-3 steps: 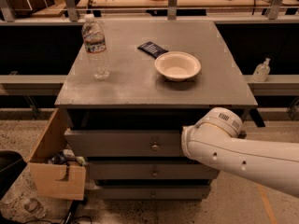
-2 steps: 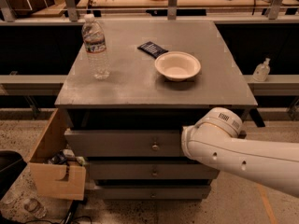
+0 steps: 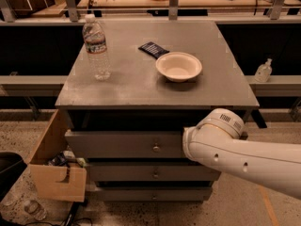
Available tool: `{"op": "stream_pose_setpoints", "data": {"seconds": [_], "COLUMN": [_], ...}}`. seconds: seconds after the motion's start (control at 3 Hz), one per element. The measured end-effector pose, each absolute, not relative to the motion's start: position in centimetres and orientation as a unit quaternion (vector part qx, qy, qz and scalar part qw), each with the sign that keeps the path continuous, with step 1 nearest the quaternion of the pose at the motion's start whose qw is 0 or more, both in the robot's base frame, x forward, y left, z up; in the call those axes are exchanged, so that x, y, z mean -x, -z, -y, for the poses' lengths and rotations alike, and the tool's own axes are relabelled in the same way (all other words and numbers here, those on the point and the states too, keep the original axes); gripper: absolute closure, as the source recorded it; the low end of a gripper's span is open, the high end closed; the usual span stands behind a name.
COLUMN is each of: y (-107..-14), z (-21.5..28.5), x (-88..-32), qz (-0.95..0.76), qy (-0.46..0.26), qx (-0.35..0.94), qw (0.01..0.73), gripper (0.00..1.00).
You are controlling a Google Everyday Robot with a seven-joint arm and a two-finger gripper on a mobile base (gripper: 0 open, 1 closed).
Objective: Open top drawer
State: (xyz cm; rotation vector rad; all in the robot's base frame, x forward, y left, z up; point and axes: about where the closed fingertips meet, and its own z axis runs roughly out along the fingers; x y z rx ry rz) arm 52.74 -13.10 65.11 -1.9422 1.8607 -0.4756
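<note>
The top drawer is the wide grey front under the tabletop, with a small brass knob at its centre. Its front stands a little forward of the two narrower drawer fronts below it. A dark gap shows between it and the tabletop. My white arm reaches in from the lower right, and its rounded joint covers the drawer's right end. My gripper is hidden behind this arm, somewhere at the drawer's right side; none of it shows.
On the grey tabletop stand a water bottle, a white bowl and a dark packet. A tan box with a notched front sits at the cabinet's left. A small bottle stands on the right ledge.
</note>
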Motion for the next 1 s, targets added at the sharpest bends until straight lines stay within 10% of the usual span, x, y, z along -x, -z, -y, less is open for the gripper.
{"op": "stream_pose_setpoints", "data": {"seconds": [0.67,1.0], "y": [-65.16,-65.26], "z": [13.11,13.12], "x": [-52.74,-52.73], "qz": [-0.667,-0.667], "qy": [0.171,0.172], "qx": [0.696,0.696], "qw": [0.204,0.204], "gripper": [0.05,0.00]}}
